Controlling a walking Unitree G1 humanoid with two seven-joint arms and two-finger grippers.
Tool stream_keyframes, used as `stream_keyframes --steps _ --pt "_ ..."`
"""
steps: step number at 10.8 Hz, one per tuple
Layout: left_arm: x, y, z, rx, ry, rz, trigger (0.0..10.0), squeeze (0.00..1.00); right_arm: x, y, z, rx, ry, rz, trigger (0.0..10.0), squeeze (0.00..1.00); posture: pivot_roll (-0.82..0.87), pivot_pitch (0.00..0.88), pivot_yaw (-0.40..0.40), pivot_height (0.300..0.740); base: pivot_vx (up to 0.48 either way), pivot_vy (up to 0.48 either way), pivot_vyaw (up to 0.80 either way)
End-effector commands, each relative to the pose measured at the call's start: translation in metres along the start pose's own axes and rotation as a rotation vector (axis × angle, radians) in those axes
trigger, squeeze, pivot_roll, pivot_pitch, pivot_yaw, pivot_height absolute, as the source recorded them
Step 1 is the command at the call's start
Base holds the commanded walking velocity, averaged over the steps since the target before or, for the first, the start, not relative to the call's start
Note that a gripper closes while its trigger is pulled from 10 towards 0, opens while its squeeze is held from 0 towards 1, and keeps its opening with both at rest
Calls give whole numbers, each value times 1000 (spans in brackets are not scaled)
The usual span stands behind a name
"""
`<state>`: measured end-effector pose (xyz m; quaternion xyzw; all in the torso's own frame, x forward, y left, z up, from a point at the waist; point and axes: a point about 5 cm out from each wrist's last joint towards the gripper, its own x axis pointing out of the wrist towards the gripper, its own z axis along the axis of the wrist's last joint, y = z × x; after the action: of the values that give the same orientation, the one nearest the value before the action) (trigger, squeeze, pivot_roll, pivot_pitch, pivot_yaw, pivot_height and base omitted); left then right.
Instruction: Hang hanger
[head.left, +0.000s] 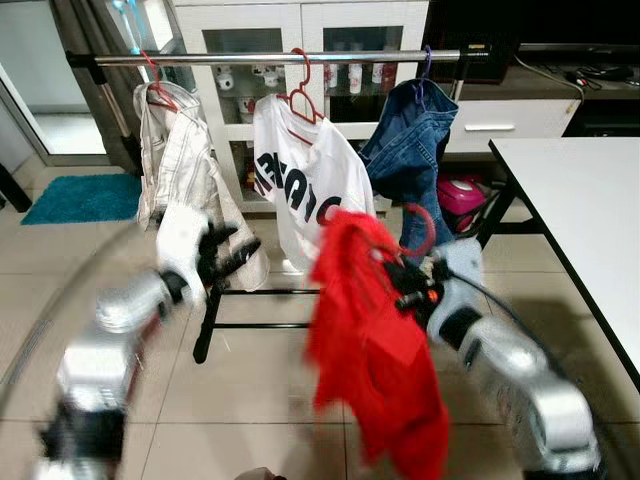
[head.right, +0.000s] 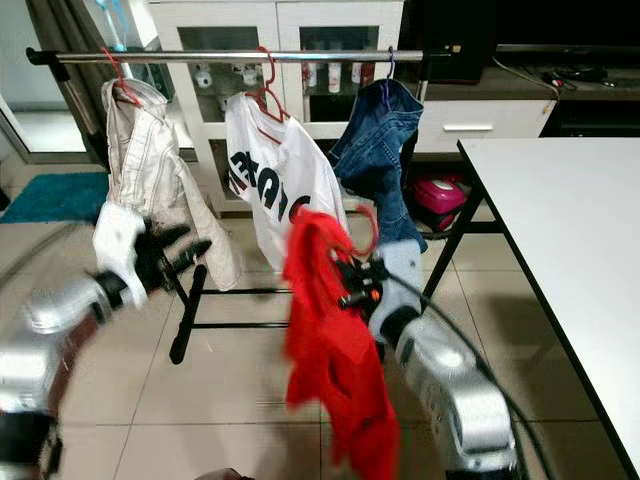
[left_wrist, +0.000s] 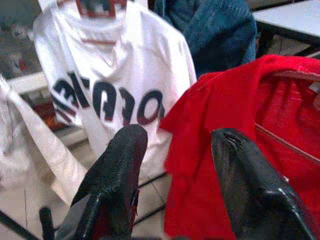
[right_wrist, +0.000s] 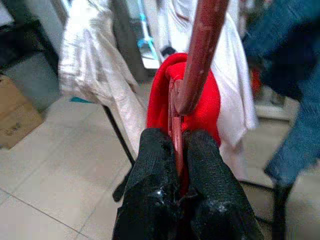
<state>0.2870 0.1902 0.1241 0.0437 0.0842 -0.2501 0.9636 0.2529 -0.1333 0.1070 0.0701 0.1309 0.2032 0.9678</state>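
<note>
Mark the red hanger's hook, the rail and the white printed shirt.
red hanger (head.left: 428, 228), left eye view, curved hook above the right pincer.
rail (head.left: 220, 59), left eye view, bare metal between two hangers.
white printed shirt (left_wrist: 112, 75), left wrist view, chest above the lettering.

Bright room, blurry arms

Daylight comes from the doorway (head.left: 60, 90); both arms smear, and the fingers (left_wrist: 115, 185) look soft up close.

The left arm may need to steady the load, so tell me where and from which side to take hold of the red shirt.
Grip the red shirt at its shoulder edge nearest the left gripper, coming from the robot's left. That fold hangs free and faces the open fingers, while the right gripper already pinches the red hanger neck.
</note>
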Motion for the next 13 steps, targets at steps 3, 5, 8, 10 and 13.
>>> stream_keyframes --steps 3,5,8,10,13 --pt "-9 -16 4 44 -51 44 10000 0 -17 16 8 -100 -60 46 10000 0 -81 0 59 740 0 0 0" --pt "-14 -22 11 32 -94 82 10000 0 -17 15 13 -88 -93 36 10000 0 -64 0 37 740 127 0 400" --pt "-14 -31 14 56 -65 69 10000 0 -10 30 19 -116 -99 133 10000 0 -53 0 28 740 306 0 267" --pt "-18 -25 12 67 -50 101 10000 0 -6 32 23 -126 -116 129 10000 0 -52 0 32 740 326 0 0" --pt "-23 -20 11 46 -46 136 10000 0 -4 31 27 -154 -118 127 10000 0 -52 0 33 740 350 0 454"
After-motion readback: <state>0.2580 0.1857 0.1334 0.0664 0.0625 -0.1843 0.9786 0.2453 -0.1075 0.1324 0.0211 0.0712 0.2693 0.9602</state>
